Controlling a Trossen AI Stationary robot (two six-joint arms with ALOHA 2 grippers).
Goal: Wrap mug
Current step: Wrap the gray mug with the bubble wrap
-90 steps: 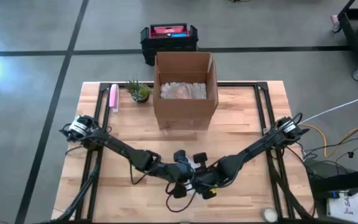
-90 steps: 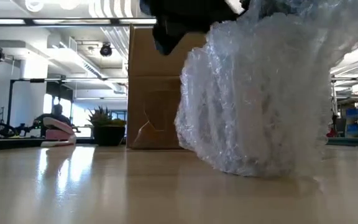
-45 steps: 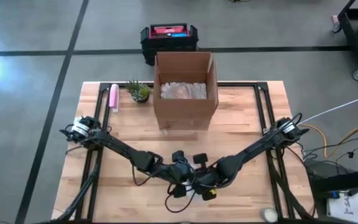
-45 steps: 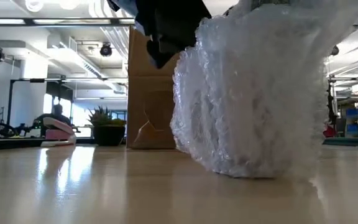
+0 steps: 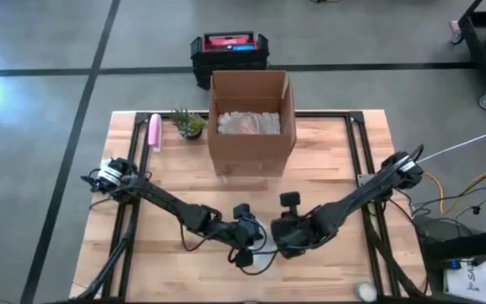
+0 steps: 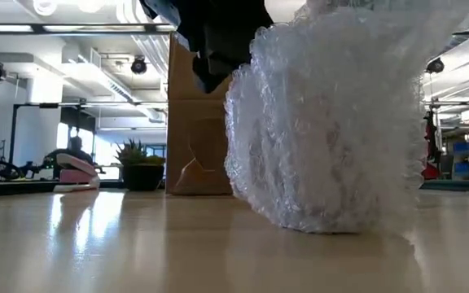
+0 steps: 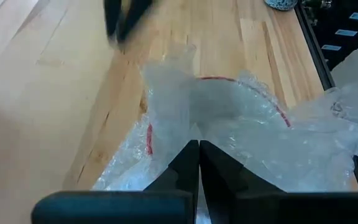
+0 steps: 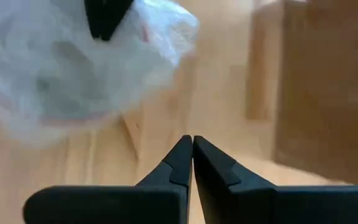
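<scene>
The mug shows only as a red rim seen through clear bubble wrap. The wrap is bunched around it into a tall bundle whose bottom stands on the table near the front edge. My left gripper is over the bundle's left side, shut on the wrap. My right gripper is shut on nothing. It hangs just right of the bundle, apart from it, and also shows in the high view. My left gripper pinches a gathered fold of the bubble wrap near the bundle's top between its two fingers, several crumpled layers. The fingers come from above, slanting down. The wrap rises loosely around them, and the bundle's bottom rests on the table.
An open cardboard box with crumpled wrap inside stands at the far middle. A small potted plant and a pink object lie at the far left. Bare wood spreads left and right of the bundle.
My right gripper has drawn slightly away from the bundle to the right and turned about on its wrist. The bubble-wrap bundle has shifted a little toward the left arm and stays standing on the table, with my left gripper still on it.
</scene>
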